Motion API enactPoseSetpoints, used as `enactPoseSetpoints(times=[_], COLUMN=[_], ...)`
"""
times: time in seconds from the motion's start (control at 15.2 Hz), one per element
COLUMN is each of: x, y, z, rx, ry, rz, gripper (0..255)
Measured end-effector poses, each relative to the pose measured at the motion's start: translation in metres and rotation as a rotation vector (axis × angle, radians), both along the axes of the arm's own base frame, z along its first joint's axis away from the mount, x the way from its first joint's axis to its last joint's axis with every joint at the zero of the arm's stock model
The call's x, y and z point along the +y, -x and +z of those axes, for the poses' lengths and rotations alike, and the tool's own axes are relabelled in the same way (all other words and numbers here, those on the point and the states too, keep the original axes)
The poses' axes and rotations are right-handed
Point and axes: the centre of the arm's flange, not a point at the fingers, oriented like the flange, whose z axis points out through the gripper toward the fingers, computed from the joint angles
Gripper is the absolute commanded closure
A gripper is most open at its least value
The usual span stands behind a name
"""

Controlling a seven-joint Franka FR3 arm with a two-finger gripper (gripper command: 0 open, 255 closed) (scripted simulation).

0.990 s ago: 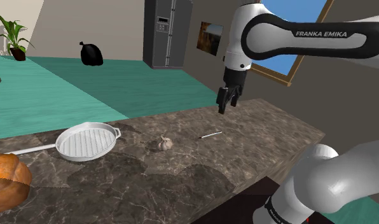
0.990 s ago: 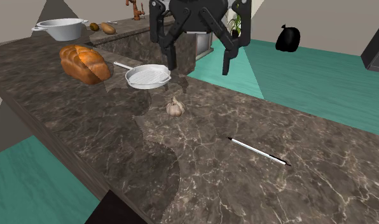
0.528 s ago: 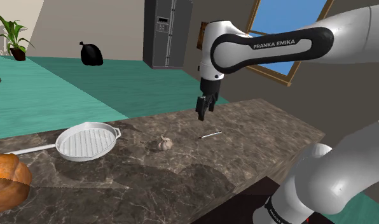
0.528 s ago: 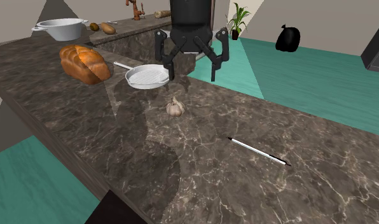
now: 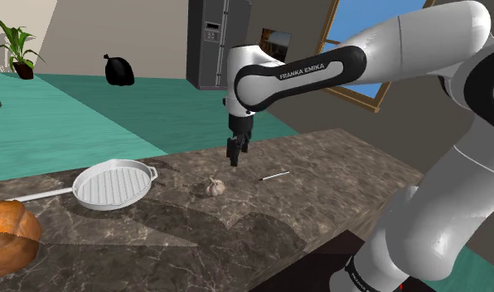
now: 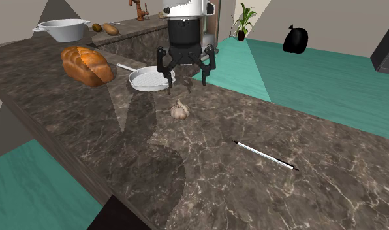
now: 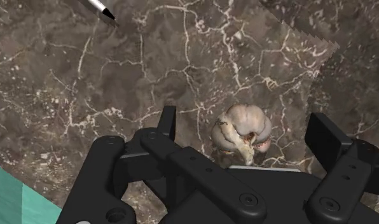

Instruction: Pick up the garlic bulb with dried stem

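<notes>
The all-black two-finger end effector (image 6: 186, 80) is hanging above the dark brown marbled desk (image 6: 265, 196) with its fingers (image 7: 325, 137) spread wide, since nothing is being held yet. The pale, round garlic bulb (image 6: 179, 110) with a dried stem is lying on the desk below the end effector. In the wrist view it is sitting between the two fingers, untouched. I am judging that this wide opening is letting the bulb fit at descent. The thin white pen (image 6: 265, 155) is lying well aside.
</notes>
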Motion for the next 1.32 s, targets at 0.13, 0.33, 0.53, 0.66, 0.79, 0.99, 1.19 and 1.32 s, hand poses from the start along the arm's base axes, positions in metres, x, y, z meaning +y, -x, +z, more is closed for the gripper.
enactPoseSetpoints(times=[0.13,0.33,0.53,0.66,0.79,0.99,1.19,1.32], x=[0.015,0.036,0.050,0.052,0.054,0.054,0.054,0.054], y=[-0.018,-0.040,-0.050,-0.051,-0.052,-0.052,-0.052,-0.052], z=[-0.016,-0.039,-0.056,-0.067,-0.078,-0.089,-0.091,-0.091], rx=[0.005,0.013,0.018,0.018,0.018,0.018,0.018,0.017], ry=[-0.003,-0.008,-0.010,-0.010,-0.011,-0.011,-0.011,-0.011], rz=[0.051,0.127,0.166,0.170,0.171,0.172,0.172,0.172], gripper=[0,0,0,0,0,255,255,255])
